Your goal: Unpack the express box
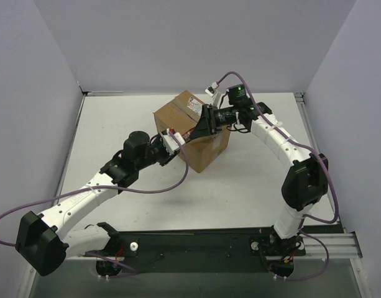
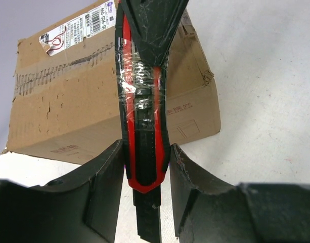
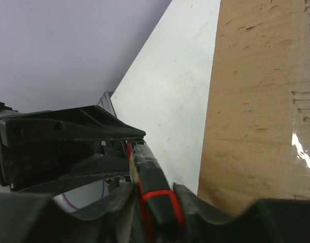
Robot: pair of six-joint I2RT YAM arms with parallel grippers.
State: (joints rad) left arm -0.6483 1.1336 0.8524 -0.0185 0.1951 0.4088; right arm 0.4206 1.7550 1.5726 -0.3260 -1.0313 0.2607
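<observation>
White table (image 1: 115, 124), grey walls: overhead I see one express box (image 1: 178, 117) at the far middle. Only my wrist views plainly show the one red-and-black knife (image 2: 143, 126), with left jaws and right jaws both clamped on it, just beside the box.

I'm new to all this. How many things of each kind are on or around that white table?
Brown cardboard express box: 1
Red-and-black utility knife: 1
Robot arms: 2, the left arm and the right arm
Total: 4
</observation>
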